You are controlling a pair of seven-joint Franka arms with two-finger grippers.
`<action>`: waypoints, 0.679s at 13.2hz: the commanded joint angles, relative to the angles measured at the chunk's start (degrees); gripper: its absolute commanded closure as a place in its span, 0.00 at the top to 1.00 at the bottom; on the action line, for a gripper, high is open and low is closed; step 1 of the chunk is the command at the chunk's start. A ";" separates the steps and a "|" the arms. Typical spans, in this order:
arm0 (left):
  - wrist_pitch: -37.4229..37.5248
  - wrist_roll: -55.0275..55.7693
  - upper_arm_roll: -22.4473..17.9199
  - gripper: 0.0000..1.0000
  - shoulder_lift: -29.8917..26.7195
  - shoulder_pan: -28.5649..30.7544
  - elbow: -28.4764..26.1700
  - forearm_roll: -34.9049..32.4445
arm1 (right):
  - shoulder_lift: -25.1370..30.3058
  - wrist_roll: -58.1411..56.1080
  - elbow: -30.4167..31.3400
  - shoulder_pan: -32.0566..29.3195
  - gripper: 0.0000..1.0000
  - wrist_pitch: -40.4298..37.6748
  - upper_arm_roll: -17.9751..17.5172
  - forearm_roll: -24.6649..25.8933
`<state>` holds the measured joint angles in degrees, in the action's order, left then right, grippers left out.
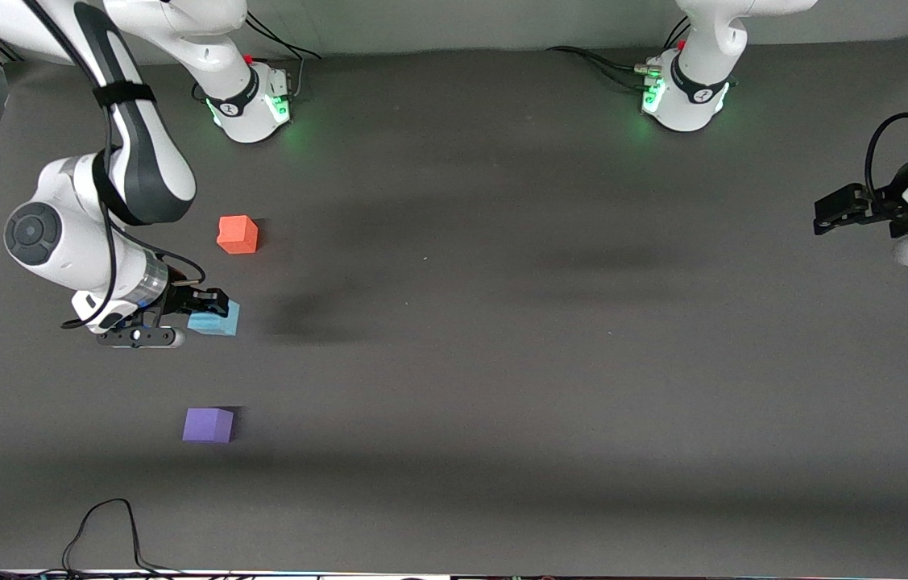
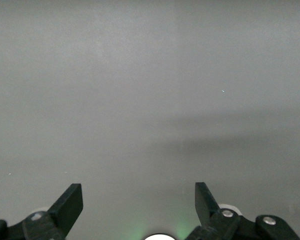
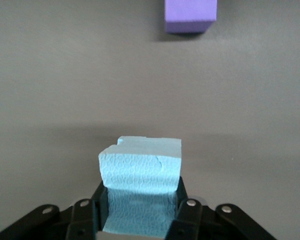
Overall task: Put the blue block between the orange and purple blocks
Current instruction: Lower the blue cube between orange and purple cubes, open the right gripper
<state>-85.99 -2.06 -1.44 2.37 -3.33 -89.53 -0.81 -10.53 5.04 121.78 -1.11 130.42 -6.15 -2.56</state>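
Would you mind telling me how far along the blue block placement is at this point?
Done: the right end effector has gripped the blue block. In hand: it holds the block between the orange block and the purple block; whether it touches the table is unclear. Left: release and withdraw. The left end effector waits open at the left arm's end of the table.
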 commanded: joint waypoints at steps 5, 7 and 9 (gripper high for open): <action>0.39 -0.49 -0.40 1.00 0.27 -0.54 0.76 0.55 | -5.11 -7.06 7.86 0.50 0.18 14.42 3.43 -1.40; 0.39 -0.49 -0.40 1.00 0.27 -0.54 0.76 0.55 | -6.69 -7.15 7.86 0.76 0.23 16.18 3.51 -1.40; 0.21 -0.49 -0.40 1.00 0.27 -0.62 0.67 0.55 | -7.66 -7.15 7.86 0.76 0.23 16.97 3.51 -1.40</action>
<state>-85.99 -2.06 -1.42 2.38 -3.34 -89.53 -0.76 -17.41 -0.32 129.57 -0.90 145.65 -2.86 -2.56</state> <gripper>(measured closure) 0.000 0.471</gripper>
